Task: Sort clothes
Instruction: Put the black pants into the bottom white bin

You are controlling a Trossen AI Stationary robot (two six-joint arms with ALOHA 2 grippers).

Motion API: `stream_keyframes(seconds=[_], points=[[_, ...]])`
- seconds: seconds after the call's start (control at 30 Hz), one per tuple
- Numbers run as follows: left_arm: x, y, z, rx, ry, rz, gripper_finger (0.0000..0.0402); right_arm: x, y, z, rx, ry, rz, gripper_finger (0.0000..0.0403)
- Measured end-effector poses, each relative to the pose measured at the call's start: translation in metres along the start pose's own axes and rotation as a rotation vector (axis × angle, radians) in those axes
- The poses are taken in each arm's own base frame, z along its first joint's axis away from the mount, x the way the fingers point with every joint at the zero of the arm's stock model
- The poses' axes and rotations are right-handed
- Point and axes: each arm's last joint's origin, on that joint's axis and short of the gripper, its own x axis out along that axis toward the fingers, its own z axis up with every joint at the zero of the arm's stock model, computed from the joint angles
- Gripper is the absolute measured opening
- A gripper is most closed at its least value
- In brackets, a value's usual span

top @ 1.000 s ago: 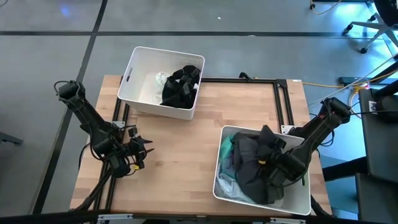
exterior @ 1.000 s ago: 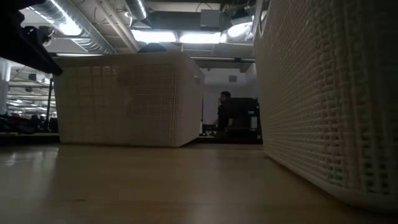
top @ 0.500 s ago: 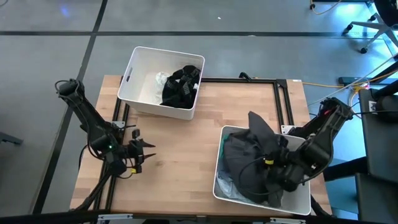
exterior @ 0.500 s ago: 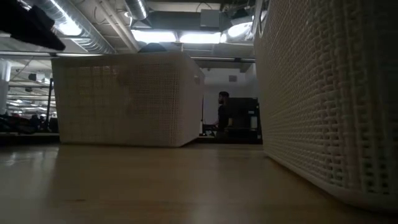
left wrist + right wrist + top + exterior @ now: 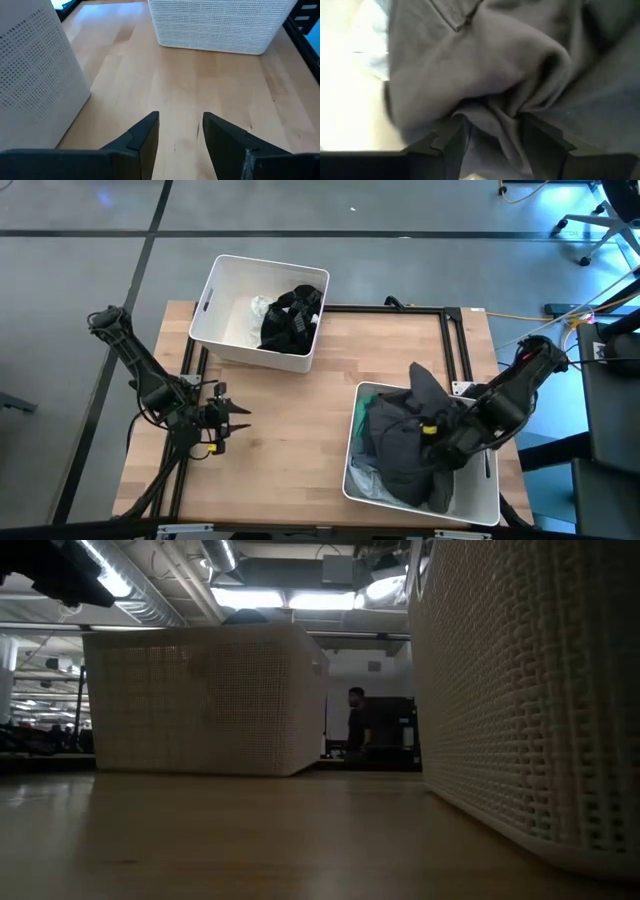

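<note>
A dark grey garment (image 5: 405, 435) is heaped in the white bin (image 5: 490, 502) at the table's near right, over teal (image 5: 362, 420) and pale cloth (image 5: 368, 485). My right gripper (image 5: 443, 436) is in this bin, shut on the dark grey garment (image 5: 485, 75). My left gripper (image 5: 228, 420) is open and empty above the bare wood at the table's left; its fingers show in the left wrist view (image 5: 180, 135). Black garments (image 5: 292, 318) and a white piece (image 5: 260, 307) lie in the far bin (image 5: 215, 300). My right gripper pinches a bunched fold of the dark grey garment (image 5: 492, 117) between its two fingers, several layers gathered together. The garment rises to a peak (image 5: 420, 375) beside the gripper, and its lower part lies in the bin on the other clothes.
The far bin shows in the low view (image 5: 200, 700) and the near right bin's wall fills that view's right (image 5: 530, 690). A black metal frame (image 5: 455, 340) runs round the table top. A person (image 5: 360, 730) sits far behind the table. Bare wood (image 5: 290, 430) lies between the bins.
My right gripper has drawn the dark grey garment up inside the near right bin: the cloth has bunched and risen into a peak, while its lower part has stayed on the other clothes. My left gripper has risen a little.
</note>
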Motion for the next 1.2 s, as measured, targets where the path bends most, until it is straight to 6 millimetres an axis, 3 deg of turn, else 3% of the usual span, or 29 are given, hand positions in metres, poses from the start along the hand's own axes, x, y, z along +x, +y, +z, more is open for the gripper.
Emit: stream_keyframes(seconds=[0.23,0.37,0.47,0.6,0.73,0.87,1.0,1.2], points=[[0.003,0.003,0.002,-0.012,0.001,0.024,0.0143,-0.04,-0.01,0.008,0.038,-0.178,0.022,0.0182],[0.005,0.005,0.002,0.008,0.005,0.037,0.0143,-0.046,-0.016,0.017,-0.006,-0.441,-0.038,0.0182],[0.007,0.007,0.003,0.005,0.007,0.053,0.0143,-0.04,-0.02,0.028,0.002,-0.608,-0.134,0.0182],[0.008,0.009,0.003,-0.003,0.008,0.065,0.0143,-0.014,-0.029,0.04,0.031,-0.591,-0.263,0.0182],[0.008,0.009,0.003,-0.003,0.008,0.066,0.0143,0.023,-0.037,0.038,0.07,-0.286,-0.296,0.0182],[0.008,0.009,0.003,-0.002,0.008,0.066,0.0143,0.062,-0.03,0.021,-0.003,-0.073,-0.203,0.0182],[0.008,0.009,0.003,0.001,0.008,0.067,0.0143,0.095,-0.026,0.011,-0.118,-0.114,-0.136,0.0182],[0.008,0.009,0.003,-0.004,0.007,0.068,0.0143,0.146,-0.044,0.005,-0.184,-0.097,-0.13,0.0181]])
